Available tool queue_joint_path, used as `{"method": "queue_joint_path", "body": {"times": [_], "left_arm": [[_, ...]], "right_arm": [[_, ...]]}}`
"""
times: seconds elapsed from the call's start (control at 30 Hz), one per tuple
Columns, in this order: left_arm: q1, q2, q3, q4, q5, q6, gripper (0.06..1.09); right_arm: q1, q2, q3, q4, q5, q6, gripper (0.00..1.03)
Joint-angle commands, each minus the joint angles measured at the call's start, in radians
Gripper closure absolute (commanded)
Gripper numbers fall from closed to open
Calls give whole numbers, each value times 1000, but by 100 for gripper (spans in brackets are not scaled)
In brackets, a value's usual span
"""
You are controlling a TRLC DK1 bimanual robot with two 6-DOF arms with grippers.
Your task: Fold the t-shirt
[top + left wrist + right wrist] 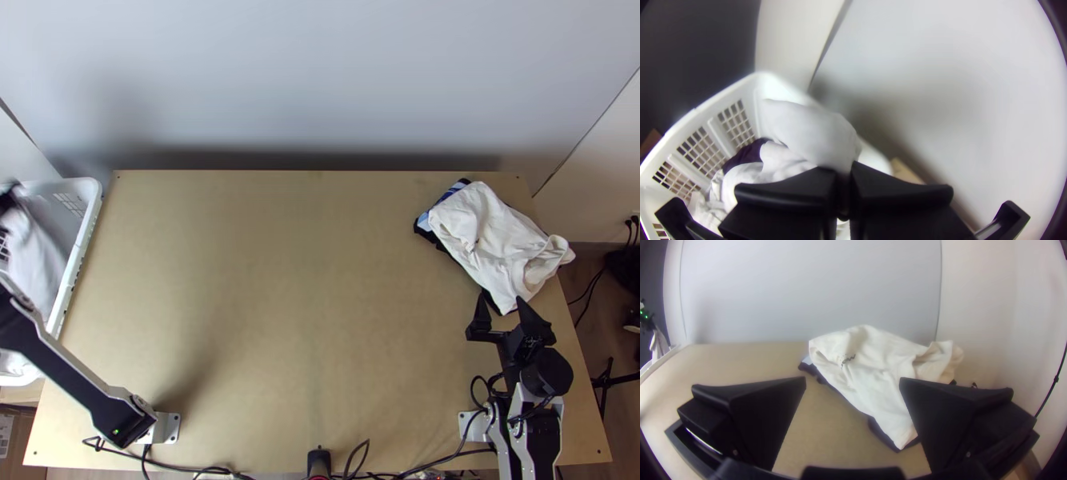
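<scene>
At the top view's left edge, my left gripper [10, 197] is over the basket with a white cloth [34, 252] hanging from it. The left wrist view has my left gripper [843, 173] shut on a bunched part of this white cloth [813, 131]. At the table's right side, a crumpled white garment [488, 232] lies on dark and blue cloth [450, 194]. My right gripper [502, 300] stands open at its near end. In the right wrist view the white garment [875, 369] lies beyond my right gripper [852, 379], with nothing between its fingers.
The white basket [90, 200] stands at the table's left edge, with more white and dark cloth [746, 154] inside. A pale wall rises behind the wooden table [296, 280]. Cables [436, 460] run along the near edge.
</scene>
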Motion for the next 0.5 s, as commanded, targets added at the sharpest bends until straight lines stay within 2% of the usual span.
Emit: {"method": "queue_joint_path", "body": {"times": [0.0, 0.1, 0.2, 0.27, 0.47], "left_arm": [[-12, -447, 0, -18, 294, -117, 105], [-37, -576, -53, -19, 425, -158, 105], [-107, -716, -177, -19, 457, -155, 105], [-161, -826, -303, -14, 509, -133, 105], [-461, -1182, -800, 127, 511, -110, 105]], "right_arm": [[-2, 0, 0, 0, 1, 0, 5], [-6, 0, 0, 0, 1, 0, 5], [-7, -1, 0, 0, 1, 0, 5], [-6, -1, 0, 2, 1, 2, 5], [-7, -1, 2, 3, 1, 3, 5]]}}
